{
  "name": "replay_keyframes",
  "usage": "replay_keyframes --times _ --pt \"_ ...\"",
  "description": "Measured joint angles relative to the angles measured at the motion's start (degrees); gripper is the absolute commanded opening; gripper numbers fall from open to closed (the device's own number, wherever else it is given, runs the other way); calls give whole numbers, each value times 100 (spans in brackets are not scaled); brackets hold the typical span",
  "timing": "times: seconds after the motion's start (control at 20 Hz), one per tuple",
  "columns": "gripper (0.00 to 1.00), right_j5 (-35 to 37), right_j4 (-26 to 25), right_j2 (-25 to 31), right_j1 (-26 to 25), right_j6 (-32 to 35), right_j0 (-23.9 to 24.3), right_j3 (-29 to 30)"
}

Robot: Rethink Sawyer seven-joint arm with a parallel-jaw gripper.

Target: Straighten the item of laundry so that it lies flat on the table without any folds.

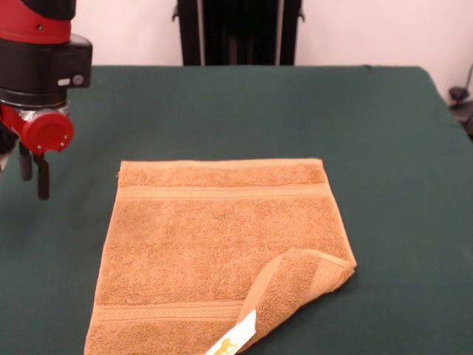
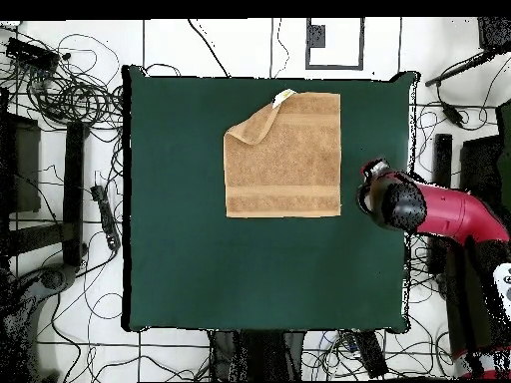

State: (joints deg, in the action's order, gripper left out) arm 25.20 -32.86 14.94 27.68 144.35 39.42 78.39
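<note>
The orange-tan towel (image 1: 214, 244) lies on the dark green table (image 1: 222, 103), mostly flat. Its near right corner (image 1: 303, 285) is folded over onto the top, with a white tag (image 1: 235, 339) showing at the fold's front end. In the overhead view the towel (image 2: 294, 165) lies toward the table's (image 2: 230, 269) top edge, with the folded corner (image 2: 252, 125) and the tag (image 2: 284, 97) at its upper left. My gripper (image 1: 34, 188) hangs above the table, left of the towel's far left corner and clear of it. It also shows in the overhead view (image 2: 374, 190), beside the towel's right edge. It holds nothing.
The red and black arm (image 2: 449, 214) reaches in over the table's right edge in the overhead view. Cables and stands (image 2: 70, 100) lie on the floor around the table. A black frame (image 1: 240, 33) stands behind the far edge.
</note>
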Motion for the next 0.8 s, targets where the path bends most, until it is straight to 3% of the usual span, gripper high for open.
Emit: replay_keyframes --times 0.8 --pt "100 0 693 -229 332 0 -297 236"
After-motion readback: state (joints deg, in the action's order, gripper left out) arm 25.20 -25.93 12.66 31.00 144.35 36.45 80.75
